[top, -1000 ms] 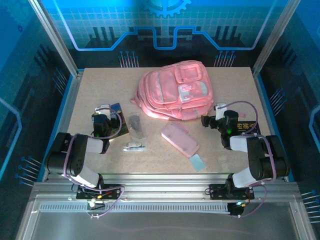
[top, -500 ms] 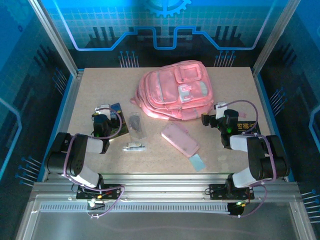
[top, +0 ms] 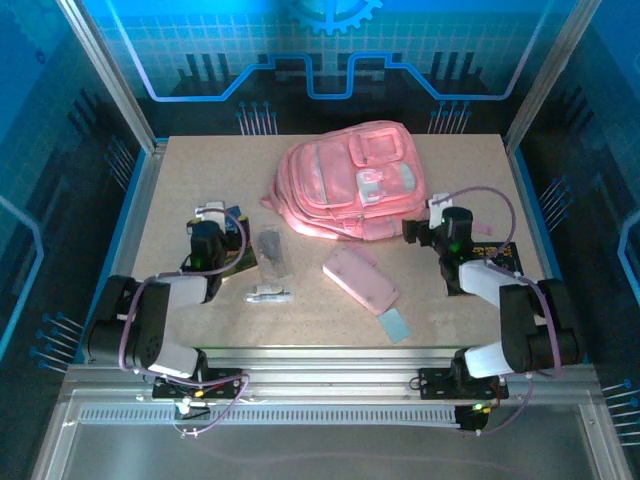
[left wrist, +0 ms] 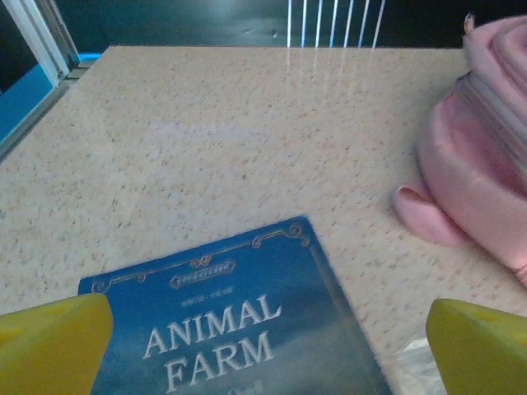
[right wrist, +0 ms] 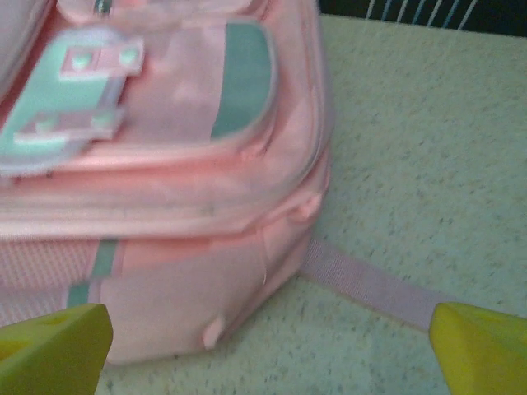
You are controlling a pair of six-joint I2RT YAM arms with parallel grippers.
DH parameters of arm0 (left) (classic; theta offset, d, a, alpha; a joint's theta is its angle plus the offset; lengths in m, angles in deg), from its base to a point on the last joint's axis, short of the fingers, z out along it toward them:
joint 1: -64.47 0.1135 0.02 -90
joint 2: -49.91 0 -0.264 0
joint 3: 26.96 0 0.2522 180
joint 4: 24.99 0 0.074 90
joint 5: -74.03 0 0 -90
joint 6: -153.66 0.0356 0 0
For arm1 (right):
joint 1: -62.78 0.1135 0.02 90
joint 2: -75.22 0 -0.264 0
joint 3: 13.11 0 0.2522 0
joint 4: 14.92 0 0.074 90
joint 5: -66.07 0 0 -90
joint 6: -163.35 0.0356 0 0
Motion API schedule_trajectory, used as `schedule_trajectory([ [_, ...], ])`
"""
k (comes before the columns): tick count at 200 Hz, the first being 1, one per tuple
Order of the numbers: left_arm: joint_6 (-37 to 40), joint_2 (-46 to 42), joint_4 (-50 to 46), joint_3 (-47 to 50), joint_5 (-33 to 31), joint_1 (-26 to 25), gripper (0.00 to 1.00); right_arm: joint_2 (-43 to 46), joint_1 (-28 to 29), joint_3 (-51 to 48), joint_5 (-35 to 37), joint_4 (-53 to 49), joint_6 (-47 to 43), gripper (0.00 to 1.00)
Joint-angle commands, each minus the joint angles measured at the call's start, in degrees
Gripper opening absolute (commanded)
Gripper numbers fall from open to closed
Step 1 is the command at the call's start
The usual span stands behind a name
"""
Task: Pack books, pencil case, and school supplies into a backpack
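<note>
Two grippers, both spread wide and holding nothing.
Left gripper [left wrist: 265,350] hung low over a book [left wrist: 235,284] at the table's [top: 470,160] left, with the packet [top: 271,250] and pen [top: 270,294] just beside it. Right gripper [right wrist: 268,346] faced the backpack's [top: 350,185] near corner and strap [right wrist: 370,284]. Case [top: 360,278] and blue rectangle [top: 396,324] lay between the arms, and a second book [top: 497,252] lay by the right arm.
</note>
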Motion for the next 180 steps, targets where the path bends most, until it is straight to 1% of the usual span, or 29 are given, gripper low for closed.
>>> schedule_trajectory([
  [1, -3.32, -4.18, -17.54, -8.70, -3.94, -1.73, 0.99, 3.19, 3.30, 8.05, 7.54, -19.66, 5.95, 1.00],
  [8, -6.23, -4.48, -21.30, -10.57, -3.35, -1.89, 0.99, 3.66, 4.32, 10.85, 9.12, -25.39, 9.95, 1.00],
  [15, -8.84, -4.78, -23.94, -11.89, -2.46, -2.05, 0.99, 3.94, 4.86, 12.78, 8.88, -29.16, 13.56, 1.00],
  [20, -10.55, -4.93, -25.63, -12.77, -2.10, -2.30, 0.99, 3.96, 5.01, 14.38, 7.89, -32.53, 17.37, 1.00],
  [31, -14.81, -5.20, -28.77, -14.19, -1.58, -2.92, 0.99, 3.93, 5.39, 15.96, 3.10, -37.51, 25.45, 1.00],
  [48, -20.75, -5.72, -31.05, -14.75, 0.24, -3.66, 0.99, 3.68, 6.84, 16.01, -2.45, -38.47, 35.52, 1.00],
  [65, -25.48, -6.42, -31.73, -14.49, 3.70, -4.06, 0.99, 2.89, 7.95, 15.98, -4.41, -37.80, 45.21, 1.00],
  [83, -29.43, -7.40, -32.80, -14.34, 6.24, -4.61, 0.99, 1.32, 8.83, 14.51, -7.73, -32.45, 55.05, 1.00],
  [97, -31.32, -8.45, -33.52, -14.06, 8.27, -4.97, 0.99, -0.25, 10.10, 12.99, -8.75, -26.77, 60.49, 1.00],
  [137, -36.16, -12.84, -33.00, -10.67, 11.53, -6.31, 0.99, -8.80, 13.42, 10.70, -8.20, -14.24, 74.19, 1.00],
  [155, -38.24, -14.74, -32.61, -9.22, 12.03, -6.83, 0.99, -12.68, 14.48, 9.45, -6.80, -7.47, 78.39, 0.99],
  [171, -40.09, -15.76, -31.13, -7.58, 12.84, -7.25, 0.99, -17.26, 14.63, 10.02, -6.22, -2.46, 80.18, 0.95],
  [180, -41.23, -15.96, -30.41, -6.91, 13.38, -7.47, 0.99, -19.72, 14.60, 10.52, -6.56, 0.15, 80.99, 0.89],
])
